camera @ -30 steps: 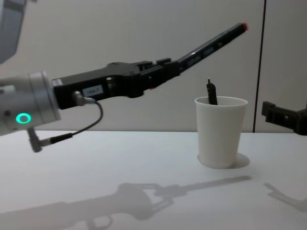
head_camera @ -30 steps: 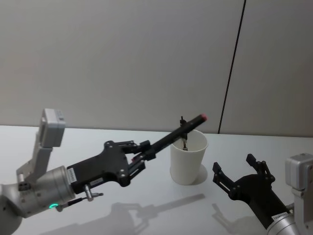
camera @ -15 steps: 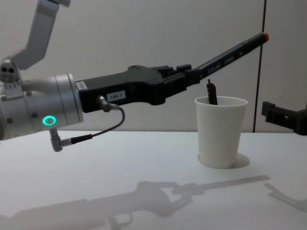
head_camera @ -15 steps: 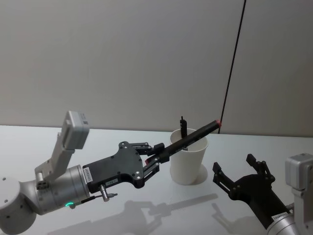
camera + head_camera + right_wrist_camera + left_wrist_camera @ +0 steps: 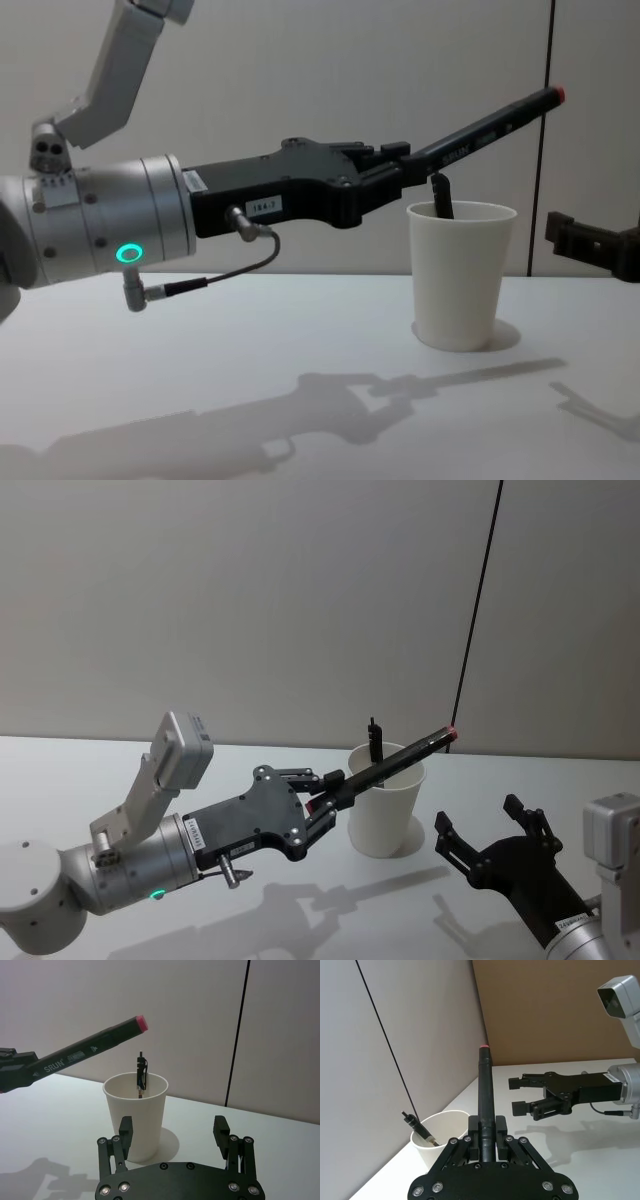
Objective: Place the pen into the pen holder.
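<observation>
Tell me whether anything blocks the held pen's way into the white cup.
Nothing visible does. The left gripper holds the pen tilted above the open pen holder. A black pen already inside leans at one side, leaving room. The right gripper waits open nearby.

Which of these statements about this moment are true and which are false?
1. The left gripper holds a black marker with a red tip. True.
2. The white paper cup stands upright with a dark pen already inside. True.
3. The marker's red tip is inside the cup. False: it hangs in the air above the rim.
4. The right gripper has its jaws shut on a pen. False: the jaws are open and empty.
</observation>
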Available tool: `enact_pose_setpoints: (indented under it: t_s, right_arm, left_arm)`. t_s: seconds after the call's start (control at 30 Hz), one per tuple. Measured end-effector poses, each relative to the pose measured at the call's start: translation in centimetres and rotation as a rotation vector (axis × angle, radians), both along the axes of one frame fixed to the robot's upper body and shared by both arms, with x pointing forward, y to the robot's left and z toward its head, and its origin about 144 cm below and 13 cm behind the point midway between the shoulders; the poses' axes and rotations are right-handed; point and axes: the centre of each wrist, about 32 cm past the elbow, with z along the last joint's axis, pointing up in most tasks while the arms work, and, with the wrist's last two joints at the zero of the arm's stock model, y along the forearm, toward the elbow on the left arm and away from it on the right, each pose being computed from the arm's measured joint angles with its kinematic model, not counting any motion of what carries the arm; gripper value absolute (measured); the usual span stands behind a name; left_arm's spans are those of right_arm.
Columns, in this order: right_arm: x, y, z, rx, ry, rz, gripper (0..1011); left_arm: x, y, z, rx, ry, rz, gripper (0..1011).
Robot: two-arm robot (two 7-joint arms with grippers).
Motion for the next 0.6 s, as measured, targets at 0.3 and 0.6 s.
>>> enact_pose_setpoints:
  t_s: [0.3, 0.6]
  right_arm:
    - [0.0, 0.0, 0.0, 0.0, 0.0, 0.0, 1001]
    - [-0.01, -0.07, 0.0, 0.002, 0.0, 0.003, 1001]
  left_arm:
    - [0.01, -0.26, 0.03, 0.01, -0.014, 0.012, 197]
    - [0.01, -0.42, 0.04, 0.015, -0.021, 0.018, 197]
